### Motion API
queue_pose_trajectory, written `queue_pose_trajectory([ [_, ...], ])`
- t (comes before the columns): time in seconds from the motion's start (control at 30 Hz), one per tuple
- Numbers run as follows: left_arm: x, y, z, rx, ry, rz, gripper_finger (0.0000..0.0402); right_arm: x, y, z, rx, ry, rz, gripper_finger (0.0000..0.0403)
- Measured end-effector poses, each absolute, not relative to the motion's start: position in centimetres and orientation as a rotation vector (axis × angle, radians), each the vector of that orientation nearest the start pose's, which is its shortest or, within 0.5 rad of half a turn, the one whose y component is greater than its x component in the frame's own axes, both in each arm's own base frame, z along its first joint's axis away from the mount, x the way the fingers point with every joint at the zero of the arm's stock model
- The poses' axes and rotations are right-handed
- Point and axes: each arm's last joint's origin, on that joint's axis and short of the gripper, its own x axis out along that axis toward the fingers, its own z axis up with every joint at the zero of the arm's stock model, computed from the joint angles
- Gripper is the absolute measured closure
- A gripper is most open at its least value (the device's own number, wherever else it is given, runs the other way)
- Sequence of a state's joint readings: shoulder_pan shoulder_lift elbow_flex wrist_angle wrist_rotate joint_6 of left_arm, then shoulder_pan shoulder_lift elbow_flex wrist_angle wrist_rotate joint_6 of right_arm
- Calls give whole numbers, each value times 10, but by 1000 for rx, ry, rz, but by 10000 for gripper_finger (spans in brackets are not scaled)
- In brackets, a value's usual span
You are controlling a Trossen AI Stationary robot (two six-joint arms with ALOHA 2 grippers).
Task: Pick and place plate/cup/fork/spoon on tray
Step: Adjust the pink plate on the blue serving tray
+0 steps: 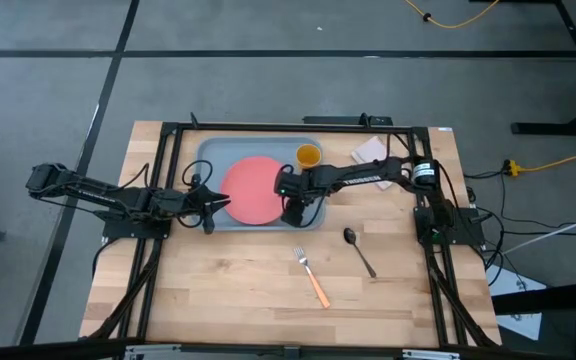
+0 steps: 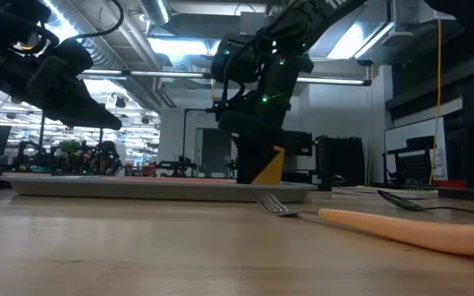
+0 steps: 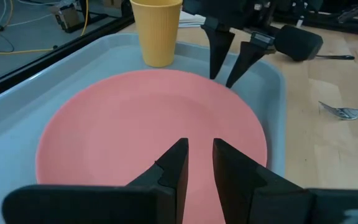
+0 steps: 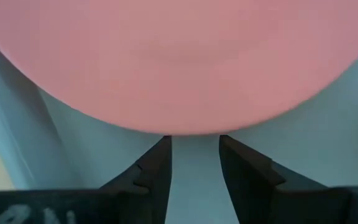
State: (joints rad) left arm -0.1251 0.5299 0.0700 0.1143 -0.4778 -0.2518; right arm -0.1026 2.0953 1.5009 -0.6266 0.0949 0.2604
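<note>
Two grippers meet at the tray, which sits at the table's far side. The plate lies flat inside it, and the cup stands upright in its far right corner. The right gripper hangs just over the plate's right edge, fingers parted, holding nothing. The left gripper hovers at the plate's left edge, fingers slightly apart, also empty. On the bare table nearer, the fork lies left of the spoon, the two apart.
</note>
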Motion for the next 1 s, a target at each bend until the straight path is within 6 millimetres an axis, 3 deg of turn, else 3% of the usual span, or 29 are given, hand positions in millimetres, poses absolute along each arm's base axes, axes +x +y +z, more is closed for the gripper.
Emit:
queue_pose_trajectory([
  [0.47, 127, -3, 150, -143, 286, 388, 335, 425, -46, 157, 247, 1125, -350, 264],
  [0.67, 127, -3, 150, -143, 286, 388, 335, 424, -28, 158, 288, 1140, -351, 264],
  [0.8, 127, -3, 150, -144, 286, 388, 335, 423, -19, 154, 306, 1168, -359, 264],
  [1.0, 127, -3, 150, -144, 286, 388, 335, 428, -23, 143, 312, 1153, -360, 264],
])
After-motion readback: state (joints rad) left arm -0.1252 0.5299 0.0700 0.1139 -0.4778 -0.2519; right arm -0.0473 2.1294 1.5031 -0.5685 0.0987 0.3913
